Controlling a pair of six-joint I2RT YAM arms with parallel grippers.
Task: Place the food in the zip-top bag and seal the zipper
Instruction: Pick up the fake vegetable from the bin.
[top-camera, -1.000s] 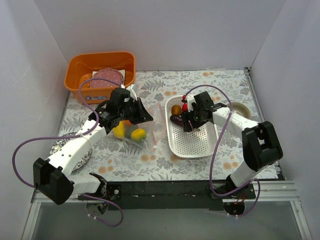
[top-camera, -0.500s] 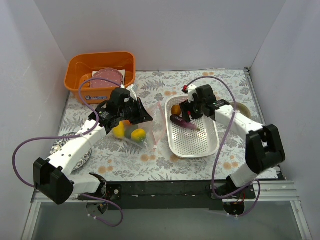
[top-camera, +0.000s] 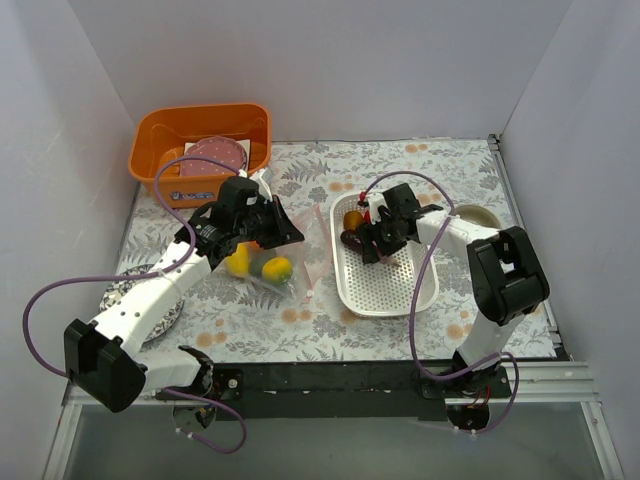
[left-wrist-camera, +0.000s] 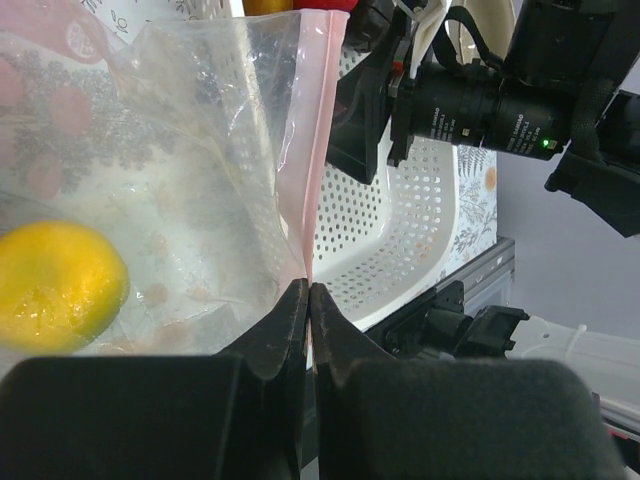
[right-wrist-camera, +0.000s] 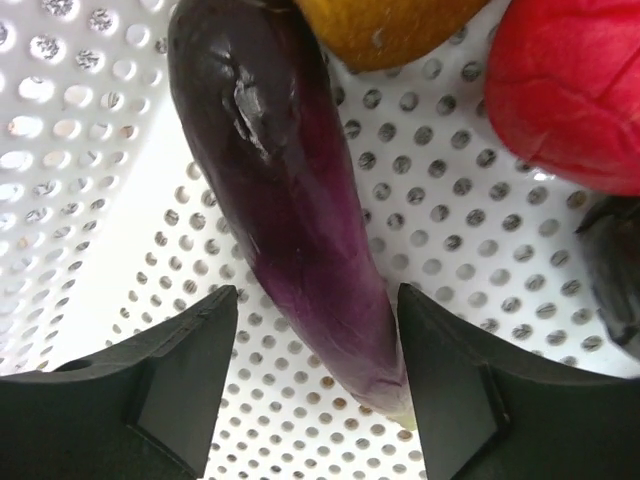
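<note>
Floral worktop (top-camera: 300, 320), right of centre: the right hand (right-wrist-camera: 315, 330), spread wide, straddles the purple eggplant (right-wrist-camera: 290, 190) lying in the white perforated basket (right-wrist-camera: 90, 150), long axis crossing its grip; the left hand (left-wrist-camera: 308, 300) clamps the zip-top bag (left-wrist-camera: 180, 150) by its pink zipper (left-wrist-camera: 310, 130).

From my station I count two arms, so one left pincer (left-wrist-camera: 308, 292) and one right pincer (right-wrist-camera: 315, 300). One zip-top bag (top-camera: 298, 262) with one zipper (left-wrist-camera: 310, 150). Inside it I make out four pieces of food: two yellow pieces (top-camera: 238, 262), one green piece (top-camera: 262, 266) and one orange piece. One white basket (top-camera: 395, 285) holds four more: one eggplant (right-wrist-camera: 290, 200), one orange (top-camera: 353, 219), one red piece, one dark piece. One orange crate (top-camera: 148, 160), one pink plate (top-camera: 215, 152) inside, one speckled dish (top-camera: 120, 290).
</note>
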